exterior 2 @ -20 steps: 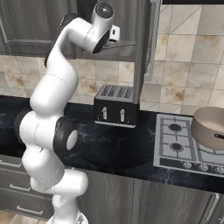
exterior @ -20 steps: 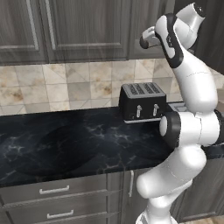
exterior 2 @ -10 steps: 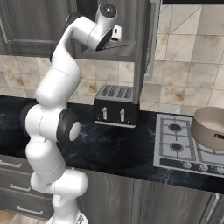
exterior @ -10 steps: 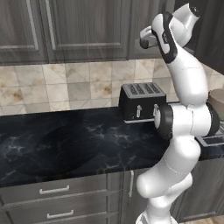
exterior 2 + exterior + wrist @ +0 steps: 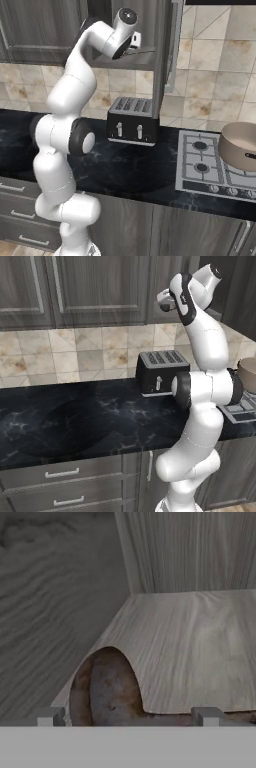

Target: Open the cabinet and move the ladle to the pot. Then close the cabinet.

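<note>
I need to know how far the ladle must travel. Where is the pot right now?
The pot sits on the stove's far right burner in the right base view, on the counter to the right of the black toaster.

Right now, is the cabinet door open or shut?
Open. In the right base view the cabinet door stands swung out edge-on above the toaster, and the hand view looks in along the shelf.

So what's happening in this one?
The arm is reaching up into the open cabinet, its door swung out above the toaster. The hand view shows the open gripper right at the brown ladle lying on the shelf, fingers either side, not yet closed. The pot waits on the stove.
</note>
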